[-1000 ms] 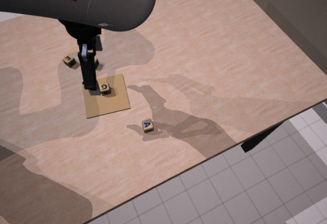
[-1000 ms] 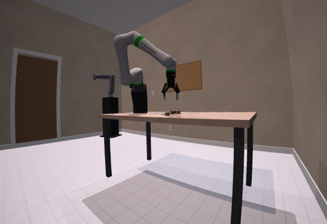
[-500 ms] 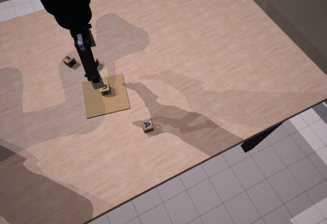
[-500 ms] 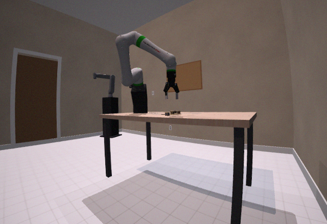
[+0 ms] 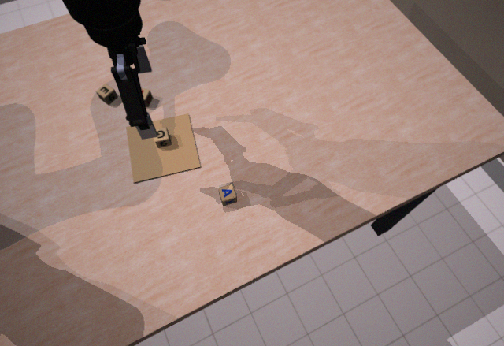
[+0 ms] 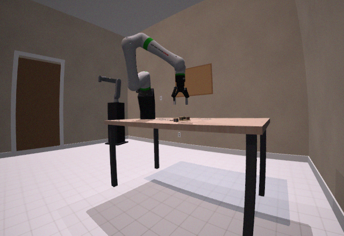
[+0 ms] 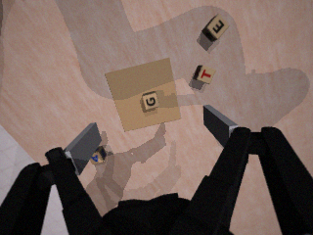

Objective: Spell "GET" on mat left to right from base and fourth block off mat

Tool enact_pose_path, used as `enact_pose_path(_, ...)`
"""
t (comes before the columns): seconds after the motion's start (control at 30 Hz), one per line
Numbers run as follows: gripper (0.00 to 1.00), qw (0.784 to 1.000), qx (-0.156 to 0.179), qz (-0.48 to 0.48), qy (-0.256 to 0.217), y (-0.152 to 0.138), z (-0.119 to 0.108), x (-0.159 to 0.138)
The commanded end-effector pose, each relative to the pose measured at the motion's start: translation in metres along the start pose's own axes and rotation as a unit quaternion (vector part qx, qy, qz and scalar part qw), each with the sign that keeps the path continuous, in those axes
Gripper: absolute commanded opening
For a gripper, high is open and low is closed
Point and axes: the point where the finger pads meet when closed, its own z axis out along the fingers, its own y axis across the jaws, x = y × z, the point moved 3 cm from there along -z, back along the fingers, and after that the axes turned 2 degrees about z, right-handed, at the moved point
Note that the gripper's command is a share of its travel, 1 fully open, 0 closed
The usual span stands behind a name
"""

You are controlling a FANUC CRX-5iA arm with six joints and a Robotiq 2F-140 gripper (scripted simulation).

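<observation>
The tan mat (image 5: pixel 163 150) lies on the table, also in the wrist view (image 7: pixel 142 94). The G block (image 5: pixel 162 137) (image 7: pixel 150 101) sits flat on it, near the mat's middle. The T block with a red letter (image 7: pixel 203 75) and the E block (image 7: pixel 215 28) lie off the mat on the table; in the top view the E block (image 5: pixel 106 93) is in plain sight and the T block (image 5: pixel 146 97) is partly hidden behind a finger. The A block with a blue letter (image 5: pixel 227 194) lies off the mat, partly behind a finger in the wrist view (image 7: pixel 99 156). My gripper (image 7: pixel 151 123) (image 6: pixel 179 100) is open and empty, high above the table.
The table's front edge runs well away from the A block. A second black pedestal with a small arm (image 6: pixel 115 111) stands beside the table, away from the blocks.
</observation>
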Motion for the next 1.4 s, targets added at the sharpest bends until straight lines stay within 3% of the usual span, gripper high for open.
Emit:
enact_pose_path(0.0, 1.00, 0.998, 0.001, 0.069, -0.001, 0.000, 0.003, 0.000)
enact_pose_path(0.37, 1.00, 0.983, 0.001, 0.183, -0.002, 0.000, 0.007, 0.000)
enact_pose_path(0.87, 1.00, 0.924, 0.001, 0.382, -0.002, 0.000, 0.016, -0.001)
enact_pose_path(0.93, 1.00, 0.924, 0.001, 0.382, -0.002, 0.000, 0.016, -0.001)
enact_pose_path(0.97, 1.00, 0.909, 0.000, 0.416, -0.002, 0.000, 0.017, -0.001)
enact_pose_path(1.37, 1.00, 0.839, 0.000, 0.544, -0.002, 0.000, 0.023, -0.001)
